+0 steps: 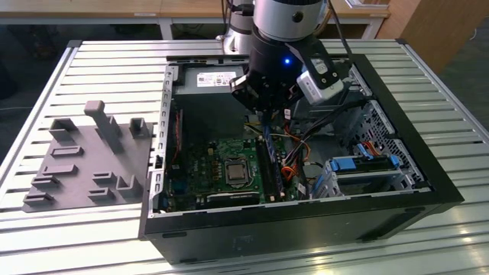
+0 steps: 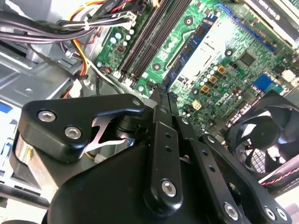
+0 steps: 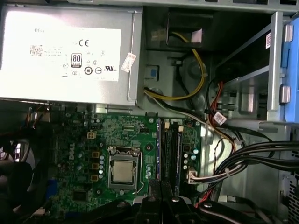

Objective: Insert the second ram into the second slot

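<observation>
My gripper [image 1: 264, 117] hangs inside the open computer case, above the motherboard. In the second wrist view its fingers [image 2: 161, 91] are pressed together on the near end of the second ram [image 2: 187, 58], a thin blue board strip with dark chips that reaches out over the green motherboard. The black memory slots [image 2: 149, 37] run beside it, a little apart from the strip. In the first wrist view the slots [image 3: 172, 154] lie straight ahead of the gripper [image 3: 161, 193], and a blue edge runs along the slot nearest the processor.
The power supply [image 3: 65, 51] fills one end of the case. The processor socket [image 3: 124, 170] sits beside the slots, and cable bundles [image 3: 243, 163] lie on their other side. A black fan [image 2: 261, 135] is close by. A drive bay with blue clips [image 1: 359, 166] and a grey fixture [image 1: 84, 160] flank the board.
</observation>
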{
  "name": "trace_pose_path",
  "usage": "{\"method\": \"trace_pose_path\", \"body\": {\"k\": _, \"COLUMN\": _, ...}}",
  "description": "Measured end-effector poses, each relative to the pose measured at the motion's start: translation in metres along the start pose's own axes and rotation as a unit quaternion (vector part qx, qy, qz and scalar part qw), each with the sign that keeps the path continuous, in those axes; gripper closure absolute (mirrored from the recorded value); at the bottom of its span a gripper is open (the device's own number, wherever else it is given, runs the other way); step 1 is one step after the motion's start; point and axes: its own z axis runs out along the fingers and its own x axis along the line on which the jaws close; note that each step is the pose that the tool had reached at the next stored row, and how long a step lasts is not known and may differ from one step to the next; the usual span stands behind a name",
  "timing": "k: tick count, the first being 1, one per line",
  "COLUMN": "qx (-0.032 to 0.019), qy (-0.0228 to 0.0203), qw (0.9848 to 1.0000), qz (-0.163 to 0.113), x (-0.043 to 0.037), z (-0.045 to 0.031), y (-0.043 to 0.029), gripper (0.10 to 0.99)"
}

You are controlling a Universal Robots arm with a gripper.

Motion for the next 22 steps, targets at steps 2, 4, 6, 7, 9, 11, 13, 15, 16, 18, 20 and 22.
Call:
{"method": "trace_pose_path", "body": {"k": 2, "qx": -0.0001, "qy": 0.0, "qw": 1.0, "qz": 0.0, "x": 0.0001, "z": 0.0011, "y": -0.0013, "gripper": 0.969}}
{"method": "trace_pose_path", "body": {"k": 4, "qx": -0.0001, "qy": 0.0, "qw": 1.0, "qz": 0.0, "x": 0.0001, "z": 0.0011, "y": -0.0017, "gripper": 0.969}}
{"method": "trace_pose_path", "body": {"k": 6, "qx": -0.0004, "qy": 0.0, "qw": 1.0, "qz": 0.0, "x": 0.0001, "z": 0.0014, "y": -0.0019, "gripper": 0.969}}
{"method": "trace_pose_path", "body": {"k": 7, "qx": -0.0004, "qy": 0.0, "qw": 1.0, "qz": 0.0, "x": 0.0001, "z": 0.0017, "y": -0.002, "gripper": 0.969}}
{"method": "trace_pose_path", "body": {"k": 9, "qx": -0.0004, "qy": 0.0001, "qw": 1.0, "qz": 0.0, "x": 0.0001, "z": 0.0024, "y": -0.0023, "gripper": 0.969}}
{"method": "trace_pose_path", "body": {"k": 11, "qx": -0.0004, "qy": 0.0001, "qw": 1.0, "qz": 0.001, "x": 0.0, "z": 0.0036, "y": -0.0032, "gripper": 0.969}}
{"method": "trace_pose_path", "body": {"k": 13, "qx": -0.0004, "qy": 0.0001, "qw": 1.0, "qz": 0.002, "x": 0.0001, "z": 0.0046, "y": -0.0048, "gripper": 0.969}}
{"method": "trace_pose_path", "body": {"k": 15, "qx": -0.0005, "qy": 0.0001, "qw": 1.0, "qz": 0.003, "x": 0.0002, "z": 0.0053, "y": -0.0066, "gripper": 0.969}}
{"method": "trace_pose_path", "body": {"k": 16, "qx": -0.0006, "qy": 0.0001, "qw": 1.0, "qz": 0.005, "x": 0.0003, "z": 0.0062, "y": -0.007, "gripper": 0.969}}
{"method": "trace_pose_path", "body": {"k": 18, "qx": -0.0005, "qy": 0.0002, "qw": 0.9999, "qz": 0.011, "x": 0.0003, "z": 0.0082, "y": -0.0072, "gripper": 0.969}}
{"method": "trace_pose_path", "body": {"k": 20, "qx": -0.0009, "qy": 0.001, "qw": 0.9999, "qz": 0.011, "x": 0.0001, "z": 0.0112, "y": -0.0075, "gripper": 0.969}}
{"method": "trace_pose_path", "body": {"k": 22, "qx": -0.0012, "qy": 0.0019, "qw": 0.9999, "qz": 0.011, "x": 0.0001, "z": 0.0147, "y": -0.0081, "gripper": 0.969}}
